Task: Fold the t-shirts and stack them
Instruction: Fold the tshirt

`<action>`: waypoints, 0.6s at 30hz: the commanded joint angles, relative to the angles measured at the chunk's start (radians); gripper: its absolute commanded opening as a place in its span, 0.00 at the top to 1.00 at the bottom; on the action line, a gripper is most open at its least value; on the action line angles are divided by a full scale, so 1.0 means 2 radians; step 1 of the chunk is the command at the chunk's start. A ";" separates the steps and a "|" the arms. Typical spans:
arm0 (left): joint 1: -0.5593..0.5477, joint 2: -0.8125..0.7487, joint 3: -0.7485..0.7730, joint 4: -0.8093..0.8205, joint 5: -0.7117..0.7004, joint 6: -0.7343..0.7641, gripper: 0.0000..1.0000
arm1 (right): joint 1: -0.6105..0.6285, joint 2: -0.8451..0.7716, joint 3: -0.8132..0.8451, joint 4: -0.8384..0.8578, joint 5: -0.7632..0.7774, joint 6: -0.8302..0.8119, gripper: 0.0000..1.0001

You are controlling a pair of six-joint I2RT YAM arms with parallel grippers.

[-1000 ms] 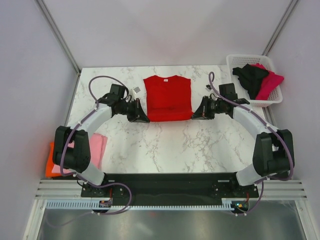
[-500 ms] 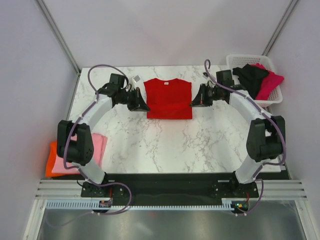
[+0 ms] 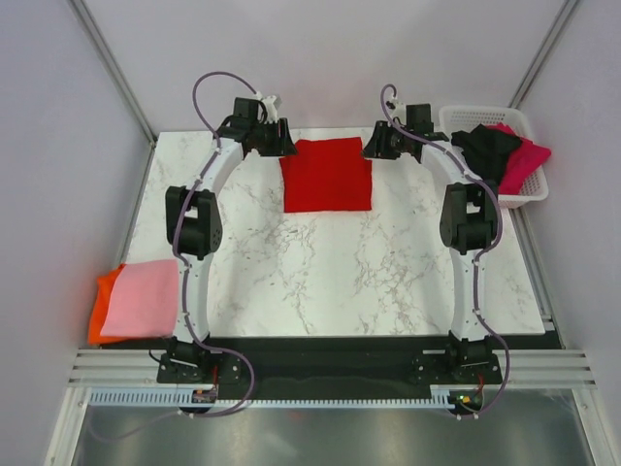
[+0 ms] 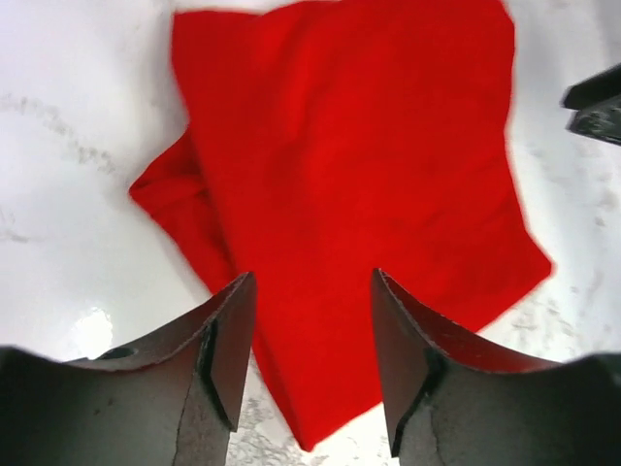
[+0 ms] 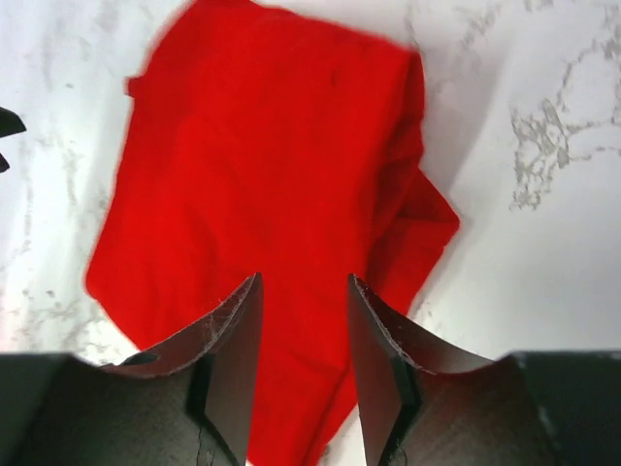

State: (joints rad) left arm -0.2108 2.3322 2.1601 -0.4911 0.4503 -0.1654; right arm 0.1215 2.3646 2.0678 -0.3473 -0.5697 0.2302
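Red t-shirt (image 3: pixel 327 175), folded to a near-square, lies flat on the white marbled bench (image 3: pixel 330 282) close to its far edge, about midway between left and right. Both arms reach out to the far side. The left claw (image 3: pixel 287 148) sits just beside the shirt's far left corner, and the right claw (image 3: pixel 373 148) sits just beside its far right corner.

From the left wrist, the left claw (image 4: pixel 312 359) has its jaws apart with nothing clamped between them, and the red t-shirt (image 4: pixel 359 194) spreads out on the bench beyond the gap, a loose fold of cloth bulging from one side edge. From the right wrist, the right claw (image 5: pixel 306 359) is likewise open and holds nothing, with the red t-shirt (image 5: pixel 272 194) lying past its tips and a similar fold poking out at one edge.

At the near left edge a folded pink t-shirt (image 3: pixel 144 297) rests on top of an orange t-shirt (image 3: pixel 101 316). At the far right, a white lattice basket (image 3: pixel 454 116) holds a crumpled black t-shirt (image 3: pixel 490 150) and a magenta t-shirt (image 3: pixel 527 160), which hangs over its rim.
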 commanded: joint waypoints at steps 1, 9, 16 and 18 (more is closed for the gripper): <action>0.000 0.007 0.015 0.006 -0.046 0.015 0.41 | -0.002 0.004 0.045 0.020 0.020 -0.025 0.52; 0.003 -0.027 -0.029 -0.057 -0.034 0.041 0.29 | 0.001 -0.038 -0.002 0.029 -0.070 0.017 0.47; 0.018 -0.006 -0.062 -0.069 0.015 0.008 0.25 | 0.011 0.003 -0.034 0.034 -0.096 0.029 0.47; 0.025 0.002 -0.060 -0.059 0.028 0.000 0.25 | 0.012 0.016 -0.032 0.035 -0.093 0.027 0.46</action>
State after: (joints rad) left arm -0.1871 2.3360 2.0331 -0.6216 0.4408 -0.1467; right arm 0.1368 2.3573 2.0087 -0.3031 -0.7132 0.2710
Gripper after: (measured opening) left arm 0.746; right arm 0.532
